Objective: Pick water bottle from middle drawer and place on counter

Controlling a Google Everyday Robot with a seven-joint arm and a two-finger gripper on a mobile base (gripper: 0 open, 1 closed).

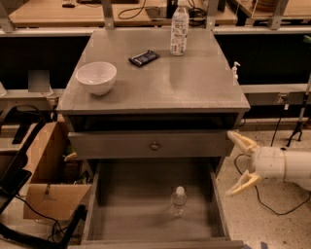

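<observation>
Hand [228, 164] splayed beside middle drawer [131, 204], arm [286, 165] cropped.

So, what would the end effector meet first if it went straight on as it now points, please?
Most likely the right side wall of the middle drawer: the end effector, open, sits to its right, pointing left at it. The water bottle stands beyond that wall. Depth is unclear, so this is a judgement.

Lab rm from above: light wood workbench [48, 14] runs across the back w/ metal uprights [108, 12], dark space beneath. Speckled pale floor [277, 231] shows at rt, a black cable [266, 208] trailing over it. An open cardboard box [46, 194] stands at left. Low at rt, the gripper [229, 164] hangs w/ fingers spread.
</observation>
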